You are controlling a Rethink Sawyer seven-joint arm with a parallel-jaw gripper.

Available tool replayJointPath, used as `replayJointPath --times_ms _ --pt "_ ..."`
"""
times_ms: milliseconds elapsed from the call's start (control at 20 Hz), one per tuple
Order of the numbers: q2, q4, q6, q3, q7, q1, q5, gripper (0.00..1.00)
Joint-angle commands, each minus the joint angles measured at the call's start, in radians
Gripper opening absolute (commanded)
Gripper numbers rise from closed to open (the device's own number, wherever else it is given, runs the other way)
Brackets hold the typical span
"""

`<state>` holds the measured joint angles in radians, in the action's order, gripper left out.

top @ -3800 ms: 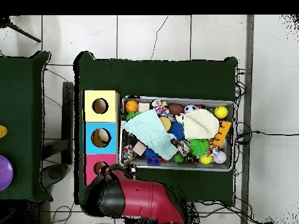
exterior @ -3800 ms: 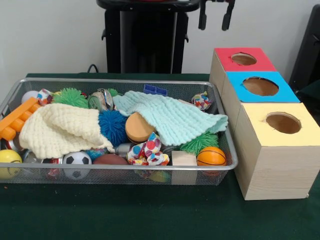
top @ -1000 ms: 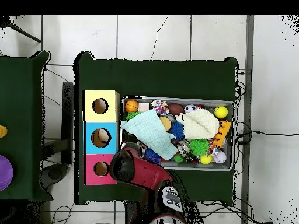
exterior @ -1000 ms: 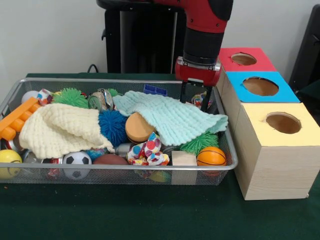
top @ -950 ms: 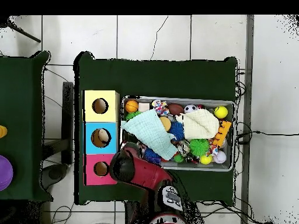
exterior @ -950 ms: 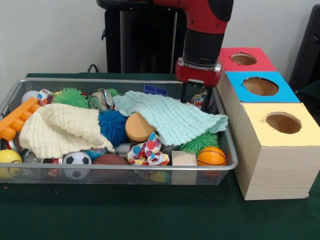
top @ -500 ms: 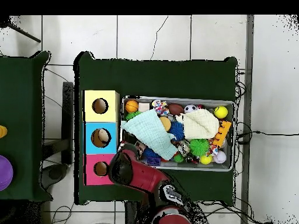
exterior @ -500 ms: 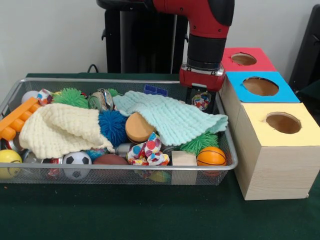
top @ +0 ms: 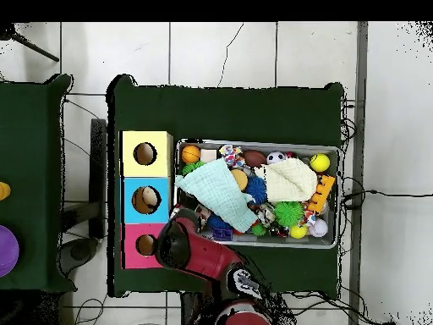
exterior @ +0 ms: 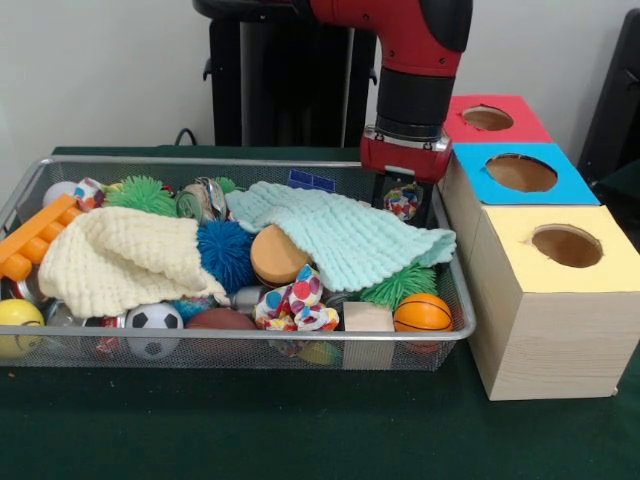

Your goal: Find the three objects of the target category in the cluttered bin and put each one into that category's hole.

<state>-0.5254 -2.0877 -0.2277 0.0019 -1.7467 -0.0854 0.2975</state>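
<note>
The red and black arm's gripper [exterior: 403, 200] hangs at the far right corner of the wide silver wire-mesh bin [exterior: 250, 352], as the front view shows it, just beside the pale wooden box [exterior: 550, 330]. Its two dark fingers [exterior: 380, 190] stand apart, one on each side of a ruffled white polka-dot fabric bundle [exterior: 403, 203]; whether they press on the bundle cannot be told. In the overhead view the arm [top: 190, 250] covers this corner of the bin [top: 254, 241], hiding gripper and bundle.

A second polka-dot bundle [exterior: 298, 303] lies well in front of the gripper, near the bin's front wall, beside a pale wooden block [exterior: 368, 318] and an orange basketball toy [exterior: 422, 313]. A third dotted bundle [exterior: 88, 192] sits far to the left of the gripper in the front view, at the bin's far left corner.

Directly in front of and below the gripper spreads a knitted mint cloth [exterior: 340, 235]; further left in the front view lie a blue spiky pom ball [exterior: 224, 254] and a knitted cream cloth [exterior: 120, 260].

The round dark hole with the yellow square surround [exterior: 566, 245] is on the box's nearest section, to the right of the gripper in the front view and nearer the camera, beyond the blue-surrounded hole [exterior: 520, 172]. The red-surrounded hole [exterior: 487, 118] is closest to the gripper.
</note>
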Motion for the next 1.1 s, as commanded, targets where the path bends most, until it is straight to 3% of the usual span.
replayJointPath --times_ms 50,350,700,1000,1100 --pt "0.144 -0.077 0.032 0.069 -0.336 0.022 0.097 1.00" --pt "0.101 -0.111 0.136 0.106 -0.361 0.014 0.190 1.00" --pt "0.052 -0.141 0.234 0.002 -0.351 0.147 0.358 1.00" --pt "0.045 -0.159 0.308 0.044 -0.314 0.115 0.405 1.00" --pt "0.048 -0.166 0.292 0.065 -0.302 0.091 0.405 1.00"
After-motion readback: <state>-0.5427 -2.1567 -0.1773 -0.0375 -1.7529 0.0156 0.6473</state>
